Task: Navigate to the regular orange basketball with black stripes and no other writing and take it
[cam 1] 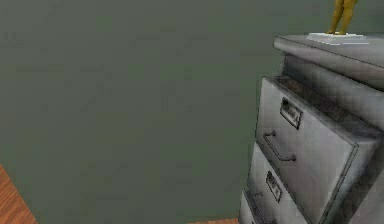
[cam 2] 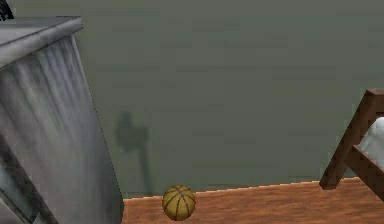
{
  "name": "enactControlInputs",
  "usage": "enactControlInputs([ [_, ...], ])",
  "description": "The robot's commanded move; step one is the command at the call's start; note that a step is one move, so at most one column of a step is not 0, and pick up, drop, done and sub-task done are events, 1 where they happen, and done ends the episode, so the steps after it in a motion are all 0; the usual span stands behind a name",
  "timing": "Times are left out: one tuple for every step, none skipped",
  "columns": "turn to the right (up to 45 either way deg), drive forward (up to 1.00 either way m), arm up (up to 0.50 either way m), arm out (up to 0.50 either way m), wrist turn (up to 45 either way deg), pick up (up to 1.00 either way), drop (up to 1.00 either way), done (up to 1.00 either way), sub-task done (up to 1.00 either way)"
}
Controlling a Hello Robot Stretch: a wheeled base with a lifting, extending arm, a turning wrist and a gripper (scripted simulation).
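Basketball (cam 2: 179,202) rests on the wood floor (cam 2: 280,205) at the wall's (cam 2: 230,90) foot, just beside the grey filing cabinet (cam 2: 45,120), out on your arm's reaching side; the claw's state you cannot tell.

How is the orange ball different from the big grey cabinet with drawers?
The ball is round; the cabinet is boxy with flat sides. The ball is orange with dark stripes; the cabinet is plain grey. The ball is small and low on the floor; the cabinet towers over it. Both sit close to the same greenish wall.
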Motion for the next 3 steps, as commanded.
enactControlInputs([
  [0.0, 0.00, 0.18, 0.00, 0.0, 0.00, 0.00, 0.00, 0.00],
  [0.0, 0.00, 0.00, 0.50, 0.0, 0.00, 0.00, 0.00, 0.00],
  [0.0, 0.00, 0.00, 0.00, 45.0, 0.00, 0.00, 0.00, 0.00],
])
